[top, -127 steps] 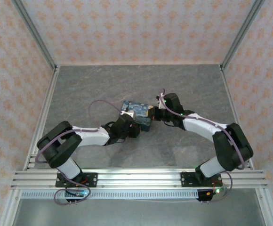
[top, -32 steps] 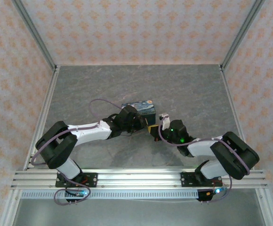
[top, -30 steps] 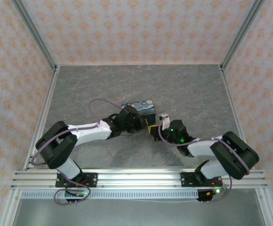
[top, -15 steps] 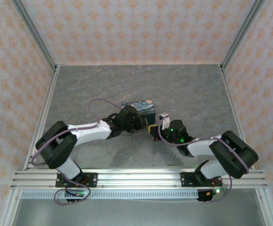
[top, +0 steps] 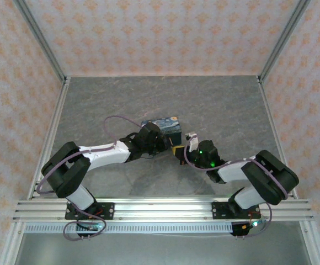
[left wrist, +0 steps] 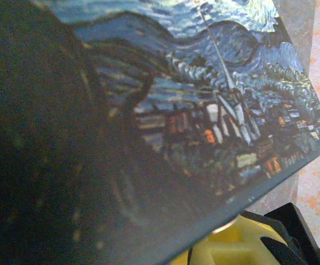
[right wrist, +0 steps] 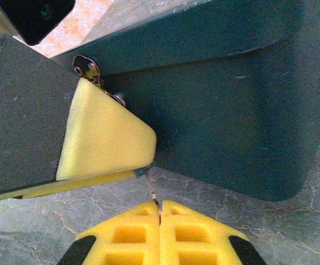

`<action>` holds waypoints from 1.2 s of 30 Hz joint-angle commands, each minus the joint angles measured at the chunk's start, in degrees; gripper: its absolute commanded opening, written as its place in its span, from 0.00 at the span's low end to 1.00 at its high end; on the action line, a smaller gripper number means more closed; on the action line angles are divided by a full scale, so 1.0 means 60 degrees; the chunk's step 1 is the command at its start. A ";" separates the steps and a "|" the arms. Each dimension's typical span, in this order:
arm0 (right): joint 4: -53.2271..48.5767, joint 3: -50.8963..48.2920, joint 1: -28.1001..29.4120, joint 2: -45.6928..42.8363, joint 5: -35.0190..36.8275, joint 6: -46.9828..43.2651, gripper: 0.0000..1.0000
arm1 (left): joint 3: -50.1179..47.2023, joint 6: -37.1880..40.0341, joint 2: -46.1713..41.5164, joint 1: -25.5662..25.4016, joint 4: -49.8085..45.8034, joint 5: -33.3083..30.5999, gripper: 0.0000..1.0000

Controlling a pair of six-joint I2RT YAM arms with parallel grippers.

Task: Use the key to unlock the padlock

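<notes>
L fingers (top: 151, 138) part shut just in front of the starry-night box (top: 165, 126) at mid-worktop (top: 94, 105). Padlock (right wrist: 143, 172): small blue bit at box's lower front edge, mostly hidden. R fingers (right wrist: 166, 218) pressed together on thin silvery stem (right wrist: 151, 187) (key or shackle: cannot tell).

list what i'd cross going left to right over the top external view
left arm's elbow → starry-night box → green light on the right wrist → right arm's elbow
</notes>
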 commanded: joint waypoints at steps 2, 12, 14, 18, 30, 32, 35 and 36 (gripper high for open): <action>0.0997 0.0290 -0.0116 0.0211 0.0100 -0.0209 0.00 | 0.0387 0.0132 -0.0369 -0.0083 -0.0051 0.0301 0.25; 0.1326 0.0479 -0.0241 0.0640 -0.0409 -0.0260 0.00 | 0.0474 0.0174 -0.0461 -0.0124 -0.0147 0.0422 0.25; 0.1384 0.0524 -0.0241 0.0748 -0.0461 -0.0261 0.00 | 0.0526 0.0190 -0.0445 -0.0138 -0.0169 0.0439 0.25; 0.1671 0.0540 -0.0320 0.0928 -0.0565 -0.0242 0.00 | 0.0523 0.0161 -0.0481 -0.0157 -0.0137 0.0499 0.25; 0.2213 0.0757 -0.0673 0.1182 -0.1403 0.0014 0.00 | 0.0561 0.0202 -0.0624 -0.0156 -0.0350 0.0563 0.25; 0.2185 0.0824 -0.0694 0.1214 -0.1440 -0.0034 0.00 | 0.0586 0.0219 -0.0608 -0.0158 -0.0372 0.0622 0.25; 0.2178 0.0903 -0.0709 0.1259 -0.1424 -0.0089 0.00 | 0.0638 0.0289 -0.0591 -0.0164 -0.0497 0.0658 0.25; 0.2168 0.0942 -0.0710 0.1258 -0.1448 -0.0105 0.00 | 0.0637 0.0307 -0.0600 -0.0149 -0.0533 0.0669 0.25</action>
